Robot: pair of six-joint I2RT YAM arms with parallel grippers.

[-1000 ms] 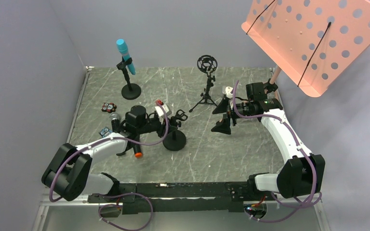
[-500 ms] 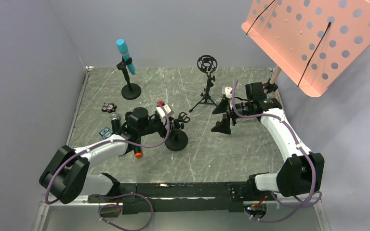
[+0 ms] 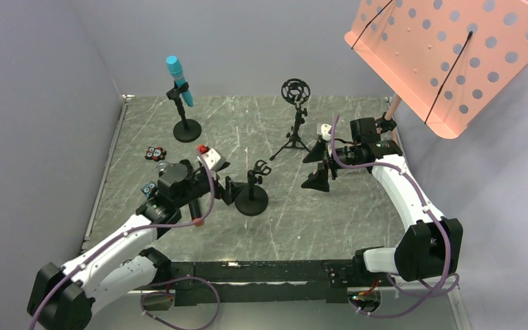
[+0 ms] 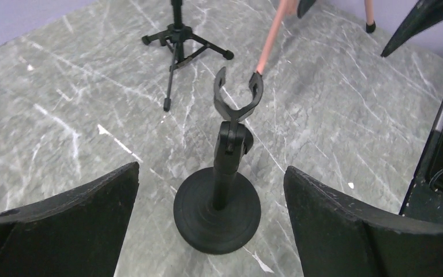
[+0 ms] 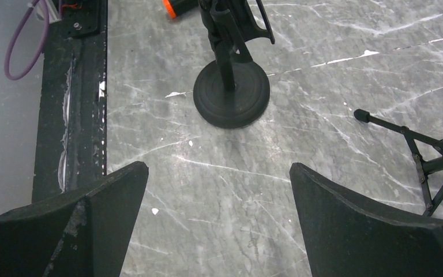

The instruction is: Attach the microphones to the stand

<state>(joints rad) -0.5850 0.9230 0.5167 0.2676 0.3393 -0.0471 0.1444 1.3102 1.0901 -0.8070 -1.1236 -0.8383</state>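
A turquoise microphone (image 3: 179,81) sits clipped in the far-left stand (image 3: 187,129). The round-base stand (image 3: 251,199) (image 4: 217,210) stands upright in the middle, its clip (image 4: 237,98) holding nothing. My left gripper (image 3: 230,191) (image 4: 211,169) is open just left of that stand and faces it without touching. A black microphone lies under my left arm; its orange end (image 3: 196,221) (image 5: 176,7) and part of its body show. My right gripper (image 3: 315,168) (image 5: 219,165) hangs open above bare table, right of the stand.
A tripod stand (image 3: 293,141) with a ring mount (image 3: 295,90) stands at the back centre. The pink music stand's tray (image 3: 447,55) overhangs the right rear corner. Two small gadgets (image 3: 155,152) lie near the left arm. A black rail (image 5: 81,104) runs along the near edge.
My left gripper has opened and drawn back to the left, away from the round-base stand's post. The stand stays upright. The right arm has not moved.
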